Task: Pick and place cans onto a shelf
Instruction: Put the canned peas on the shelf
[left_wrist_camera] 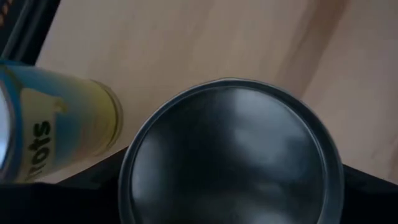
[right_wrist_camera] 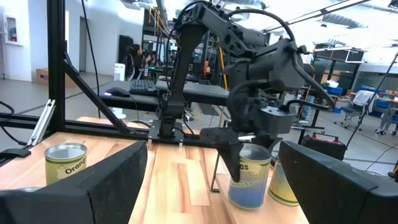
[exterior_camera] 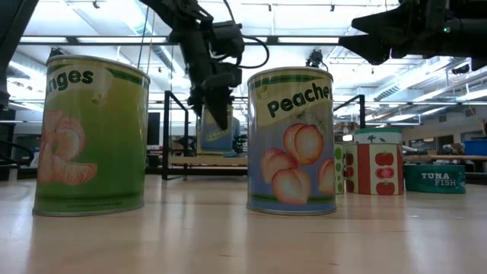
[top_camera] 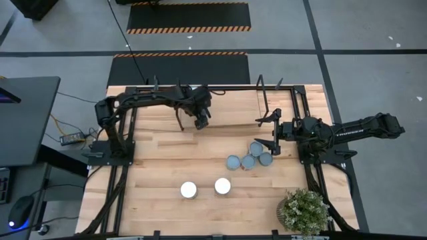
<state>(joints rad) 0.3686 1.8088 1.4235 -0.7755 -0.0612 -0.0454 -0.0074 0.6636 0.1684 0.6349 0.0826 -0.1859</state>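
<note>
My left gripper is shut on a can with a blue and yellow label over the shelf at the table's far side. The can also shows in the right wrist view. A second can stands right beside it. My right gripper is open and empty, just beyond a cluster of several blue-grey cans on the table. Two white-topped cans stand nearer the front edge. My left gripper pinches the can's side wall near its top rim between its two fingers, coming from above and pointing down. The can stays upright below the fingers. Whether its bottom rests on the shelf board or hangs just above it, I cannot tell.
Thin black upright rods frame the shelf. A green potted plant stands at the front right corner. In the low view the oranges can and peaches can stand near, with tomato and tuna cans behind.
</note>
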